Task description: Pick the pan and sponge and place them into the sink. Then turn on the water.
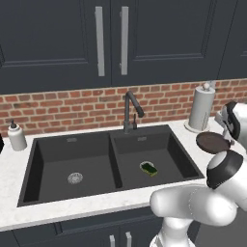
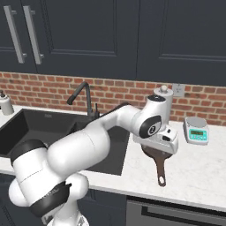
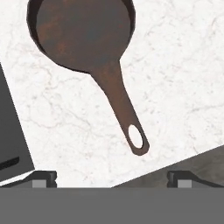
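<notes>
The dark brown pan (image 3: 83,30) lies on the white marble counter right of the sink (image 1: 29,164), its short handle (image 3: 122,109) pointing toward the counter's front edge. My gripper (image 3: 113,178) hovers above the handle's end, open, with nothing between its fingers; in the right base view the gripper (image 2: 155,148) hangs just over the pan (image 2: 154,155). The yellow and green sponge (image 1: 148,168) rests on the floor of the right basin. The pan (image 1: 212,142) also shows near the right edge of the left base view. Water is out of view at the black faucet (image 1: 131,110).
A paper towel roll (image 1: 201,108) stands behind the pan against the brick wall. A small scale (image 2: 196,130) sits on the counter further right. A soap bottle (image 1: 17,136) stands left of the sink. Dark cabinets hang overhead.
</notes>
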